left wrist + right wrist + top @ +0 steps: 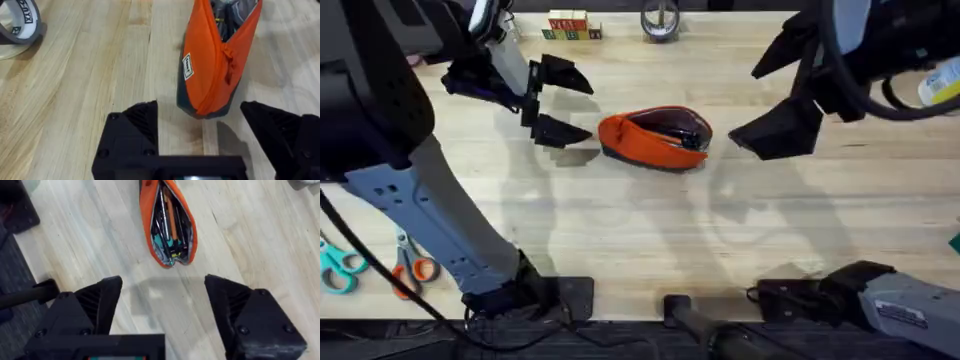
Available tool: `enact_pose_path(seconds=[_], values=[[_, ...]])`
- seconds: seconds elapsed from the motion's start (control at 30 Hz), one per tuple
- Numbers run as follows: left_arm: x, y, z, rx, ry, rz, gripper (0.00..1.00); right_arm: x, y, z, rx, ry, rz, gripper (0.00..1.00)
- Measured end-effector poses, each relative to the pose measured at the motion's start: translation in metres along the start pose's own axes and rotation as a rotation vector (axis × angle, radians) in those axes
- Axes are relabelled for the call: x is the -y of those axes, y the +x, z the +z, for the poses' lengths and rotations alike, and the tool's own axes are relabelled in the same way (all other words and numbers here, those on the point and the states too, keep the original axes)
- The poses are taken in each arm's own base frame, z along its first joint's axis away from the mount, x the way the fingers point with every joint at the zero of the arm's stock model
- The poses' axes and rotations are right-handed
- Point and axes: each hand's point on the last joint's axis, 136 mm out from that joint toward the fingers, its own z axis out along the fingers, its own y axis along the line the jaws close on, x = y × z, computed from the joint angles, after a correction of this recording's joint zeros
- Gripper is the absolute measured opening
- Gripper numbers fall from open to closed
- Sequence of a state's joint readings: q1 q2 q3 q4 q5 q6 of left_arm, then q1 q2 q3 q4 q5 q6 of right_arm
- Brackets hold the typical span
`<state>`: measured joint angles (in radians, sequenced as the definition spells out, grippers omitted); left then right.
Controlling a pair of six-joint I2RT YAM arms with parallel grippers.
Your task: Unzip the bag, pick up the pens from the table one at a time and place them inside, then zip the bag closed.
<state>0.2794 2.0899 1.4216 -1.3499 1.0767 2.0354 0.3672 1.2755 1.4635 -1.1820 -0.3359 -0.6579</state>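
The bag (pixel 655 138) lay on its side near the middle of the worktop (pixel 650 230), its zipper undone and its mouth gaping toward the right arm's side. In the right wrist view the opening (pixel 169 227) showed several slim things packed lengthwise against the dark lining: dark stick pens (pixel 162 215), an orange-barrelled one and something teal near the end of the opening. How many pens were inside could not be counted. In the left wrist view the bag (pixel 210 65) showed its orange flank, a small white label (pixel 187 66) and its closed narrow end with a dark navy underside.

The left hand (pixel 552 102) hung just beside the bag's closed end, its 2 black fingers (pixel 137 127) spread wide and holding nothing; it was near the bag but not touching it. The right hand (pixel 782 92) stood off the bag's open end with a clear gap of bare wood between, its 2 fingers (pixel 245 312) also spread wide and empty.

A roll of tape (pixel 660 20) and some lettered blocks (pixel 570 26) sat at the worktop's far edge. 2 pairs of scissors, one teal-handled (pixel 338 268) and one orange-handled (pixel 412 268), lay at the near left, well apart from the bag.
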Motion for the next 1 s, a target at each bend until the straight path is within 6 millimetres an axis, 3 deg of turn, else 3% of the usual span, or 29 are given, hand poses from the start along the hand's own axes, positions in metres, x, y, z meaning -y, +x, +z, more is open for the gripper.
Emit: enact_pose_path(seconds=[0.3,0.53,0.87,1.0], values=[[0.000,0.000,0.000,0.000,0.000,0.000,0.993,-0.001,0.001,0.000,-0.006,-0.005,0.003,0.997],[0.000,0.000,0.000,0.000,0.000,0.000,0.993,-0.016,0.006,-0.001,-0.017,-0.077,0.025,0.997],[0.000,0.000,0.000,0.000,0.000,0.000,0.993,-0.033,-0.021,0.010,0.101,-0.253,0.063,0.997],[0.000,0.000,0.000,0.000,0.000,0.000,0.993,-0.028,-0.041,0.015,0.164,-0.295,0.204,0.997]])
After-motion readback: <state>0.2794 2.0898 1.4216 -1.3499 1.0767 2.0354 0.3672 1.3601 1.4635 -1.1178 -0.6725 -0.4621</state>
